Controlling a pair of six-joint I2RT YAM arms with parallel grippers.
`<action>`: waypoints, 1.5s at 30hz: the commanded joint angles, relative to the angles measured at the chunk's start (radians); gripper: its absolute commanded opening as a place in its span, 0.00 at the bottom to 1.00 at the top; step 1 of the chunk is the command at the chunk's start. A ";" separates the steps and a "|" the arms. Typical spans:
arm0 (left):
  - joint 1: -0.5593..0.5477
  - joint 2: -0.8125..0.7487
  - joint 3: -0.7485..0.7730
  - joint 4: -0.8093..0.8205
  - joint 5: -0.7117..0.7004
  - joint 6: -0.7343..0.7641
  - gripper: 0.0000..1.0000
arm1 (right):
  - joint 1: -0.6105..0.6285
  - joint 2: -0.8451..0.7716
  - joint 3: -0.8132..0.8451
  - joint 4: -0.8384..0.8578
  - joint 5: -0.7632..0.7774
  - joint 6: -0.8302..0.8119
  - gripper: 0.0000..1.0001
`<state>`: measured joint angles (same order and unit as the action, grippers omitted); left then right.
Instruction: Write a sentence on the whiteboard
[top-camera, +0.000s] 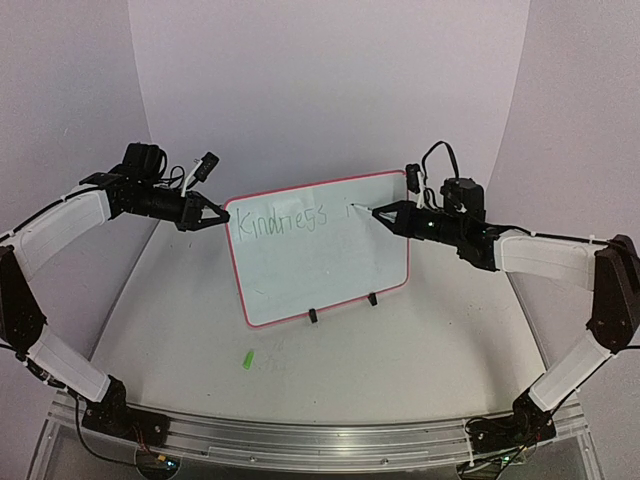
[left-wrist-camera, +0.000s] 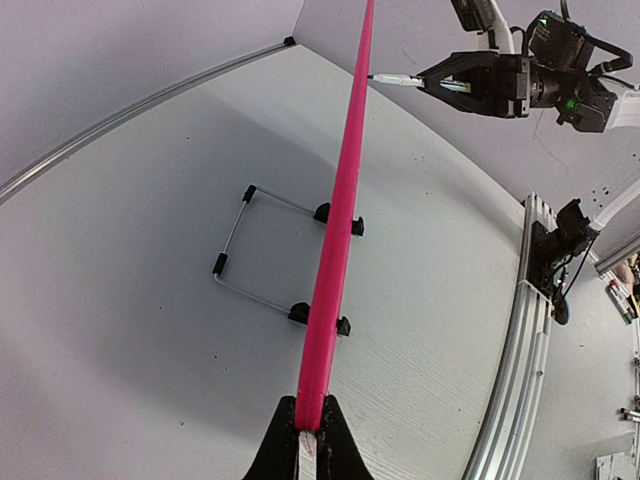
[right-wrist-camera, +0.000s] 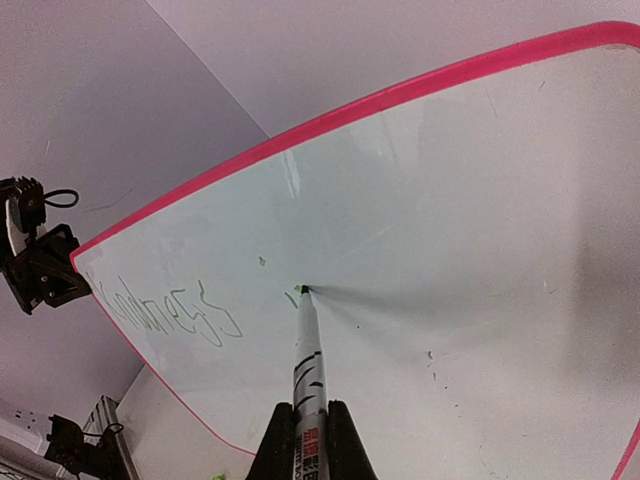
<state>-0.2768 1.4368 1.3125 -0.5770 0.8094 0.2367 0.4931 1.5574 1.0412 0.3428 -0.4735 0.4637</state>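
The whiteboard (top-camera: 320, 270), white with a pink-red rim, stands tilted on its wire stand (left-wrist-camera: 240, 250). Green writing (top-camera: 278, 224) reads "Kindness" on its upper left; it also shows in the right wrist view (right-wrist-camera: 175, 310). A short green stroke (right-wrist-camera: 292, 297) and dot sit right of it. My left gripper (top-camera: 215, 217) is shut on the board's upper left rim (left-wrist-camera: 335, 250), seen edge-on in the left wrist view. My right gripper (top-camera: 392, 215) is shut on a white marker (right-wrist-camera: 308, 375) whose tip (right-wrist-camera: 303, 290) touches the board beside the stroke.
A small green marker cap (top-camera: 247, 358) lies on the white table in front of the board. An aluminium rail (top-camera: 300, 440) runs along the near edge. Curved white walls close in behind and at both sides.
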 joint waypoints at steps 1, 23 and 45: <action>-0.007 -0.024 0.004 0.023 0.017 0.018 0.00 | -0.006 -0.021 -0.006 0.019 0.035 -0.004 0.00; -0.010 -0.027 0.004 0.021 0.016 0.019 0.00 | -0.006 -0.039 -0.018 0.044 0.030 0.018 0.00; -0.011 -0.029 0.004 0.020 0.013 0.019 0.00 | -0.007 -0.056 -0.016 0.071 0.105 0.025 0.00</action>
<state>-0.2787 1.4372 1.3125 -0.5770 0.8093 0.2359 0.4931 1.5473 1.0153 0.3733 -0.4406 0.4843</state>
